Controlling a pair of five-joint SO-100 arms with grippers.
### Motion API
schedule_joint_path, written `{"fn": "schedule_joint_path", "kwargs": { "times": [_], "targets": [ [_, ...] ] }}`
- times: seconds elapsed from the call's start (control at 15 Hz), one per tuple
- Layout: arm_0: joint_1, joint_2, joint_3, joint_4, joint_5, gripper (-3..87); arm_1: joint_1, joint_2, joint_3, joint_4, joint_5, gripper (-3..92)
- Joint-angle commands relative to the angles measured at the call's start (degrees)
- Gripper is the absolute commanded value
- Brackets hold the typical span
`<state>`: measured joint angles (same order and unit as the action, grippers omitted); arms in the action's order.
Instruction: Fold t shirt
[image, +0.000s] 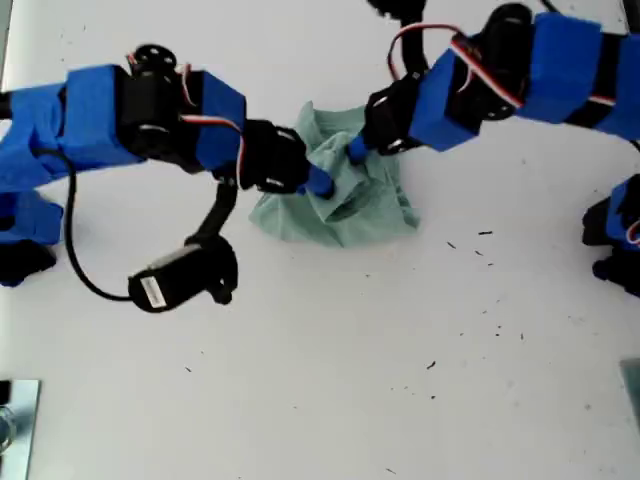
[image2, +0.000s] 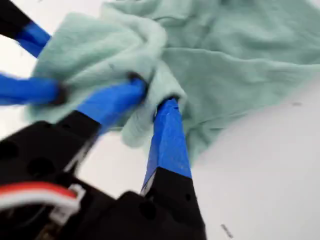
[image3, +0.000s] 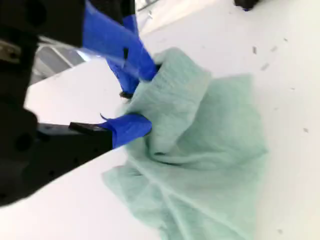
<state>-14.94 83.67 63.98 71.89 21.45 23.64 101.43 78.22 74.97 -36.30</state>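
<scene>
With my first gripper (image2: 154, 95), pinches a wad of the t shirt (image2: 240, 60) between jaws pressed together on the cloth. With my second gripper (image3: 148, 99), clamps a thicker raised fold, jaws closed on it from either side, close beside the first pinch. Cannot match either gripper to an arm in the exterior view; both arms there reach into the same spot.

Finds the t shirt crumpled in a small heap on the table (image: 400, 380), nearer the edge at the exterior view's top than the one at its bottom, roughly midway between the side edges, with no sleeve or neckline laid out flat. Judges the fold barely begun.

Risks, as a judgement:
- Grabs several layers at once, so lifting may raise a lump and not a single edge.
- Holds two pinches so near each other that pulling apart may stretch or twist the fabric, or tug it out of one grip.
- Crowds the blue fingers together; may knock one against the other.
- Drags the loose heap across the table if pulled sideways.

Sees no container holding anything; only dark specks (image: 485, 233) scattered on the table.
</scene>
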Motion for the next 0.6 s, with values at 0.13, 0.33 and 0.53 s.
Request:
{"fn": "schedule_joint_path", "kwargs": {
  "times": [0.13,0.33,0.53],
  "targets": [
    [-16.3,30.1,26.9,-4.6,2.8,33.5,22.7,50.5,39.1,-12.6,2.5,43.8],
    [-18.7,48.3,52.9,-12.0,1.4,31.5,26.3,77.0,53.8,-1.8,2.8,43.8],
    [-5.8,67.9,76.7,-16.8,-10.6,28.0,17.1,96.9,72.9,0.4,7.7,38.2]
  ]
}}
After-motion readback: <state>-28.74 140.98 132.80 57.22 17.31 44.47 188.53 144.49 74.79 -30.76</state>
